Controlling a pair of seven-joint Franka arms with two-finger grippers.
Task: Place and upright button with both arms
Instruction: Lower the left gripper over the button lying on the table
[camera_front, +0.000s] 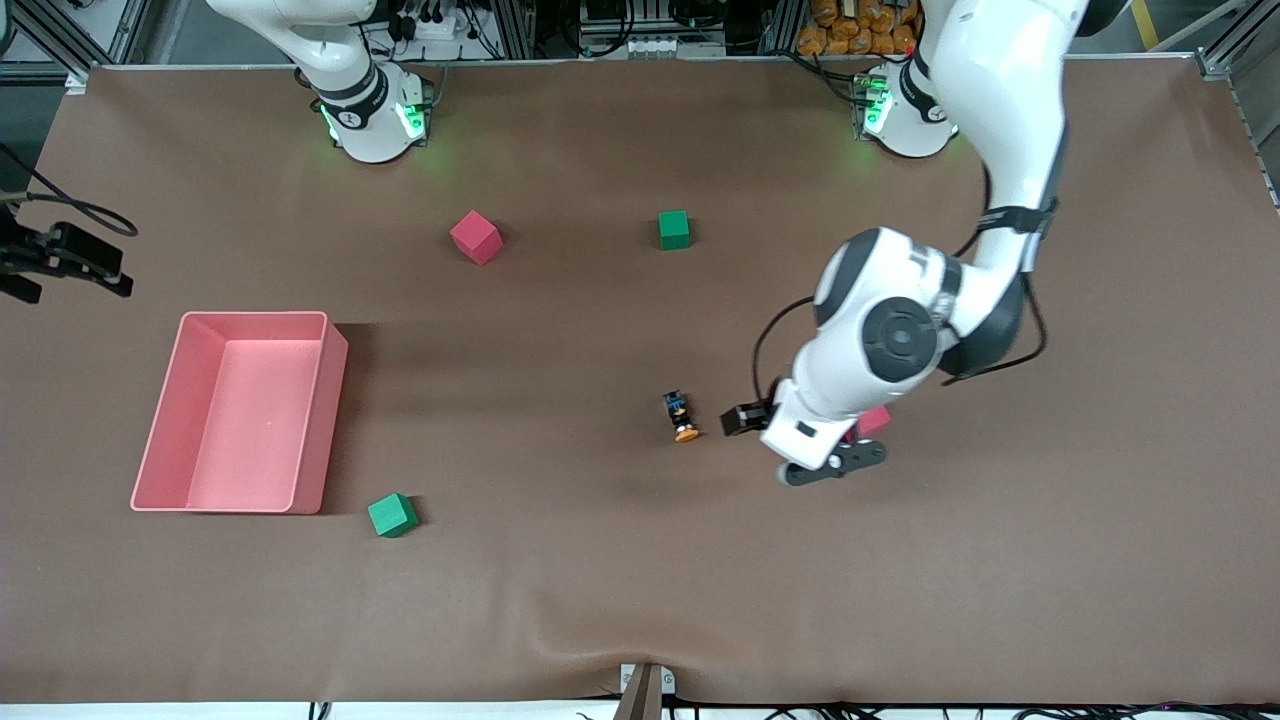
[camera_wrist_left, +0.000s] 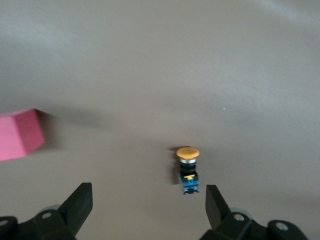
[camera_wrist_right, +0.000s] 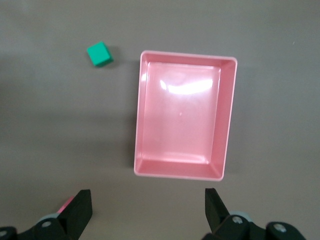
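The button (camera_front: 681, 416) lies on its side on the brown table, its orange cap toward the front camera. In the left wrist view the button (camera_wrist_left: 188, 171) lies just ahead of my open left gripper (camera_wrist_left: 147, 205), close to one finger (camera_wrist_left: 216, 202). The left gripper (camera_front: 752, 415) is well above the table beside the button, toward the left arm's end, and holds nothing. My right gripper (camera_wrist_right: 147, 210) is open and empty, high above the pink bin (camera_wrist_right: 137, 115). It is at the left edge of the front view.
A red cube (camera_front: 873, 420) sits partly under the left arm; it also shows in the left wrist view (camera_wrist_left: 17, 134). Another red cube (camera_front: 475, 237) and a green cube (camera_front: 674, 229) lie nearer the bases. A green cube (camera_front: 392, 515) sits beside the pink bin (camera_front: 330, 400).
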